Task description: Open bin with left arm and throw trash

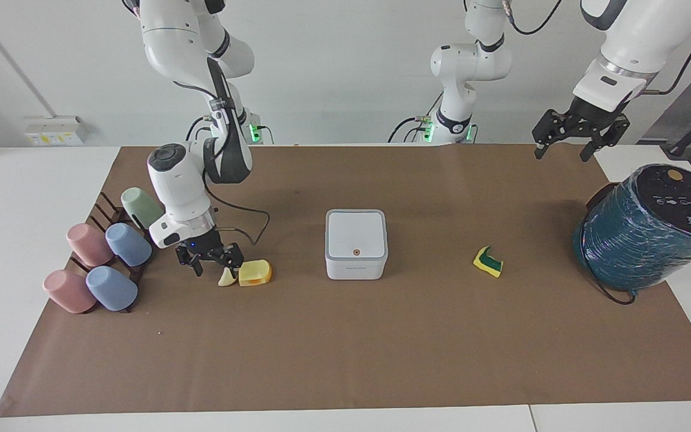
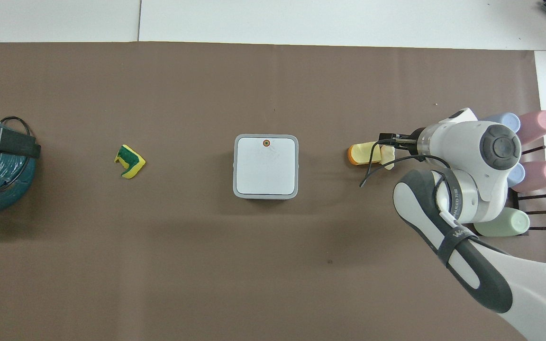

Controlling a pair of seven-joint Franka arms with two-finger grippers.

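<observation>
The right hand (image 1: 210, 262), fingers spread and empty, hangs low over the cream crescent (image 1: 226, 277), well to the right arm's end from the closed bin (image 1: 355, 243).

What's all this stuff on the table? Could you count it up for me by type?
Pastel plastic cups on the dark rack: 5 (2 pink, 2 blue, 1 green)
Small scraps: 3 (pale cream crescent, yellow chunk with orange edge, yellow-and-green sponge bit)
White square lidded bin: 1
Large teal wrapped cylinder: 1
Total: 10
</observation>
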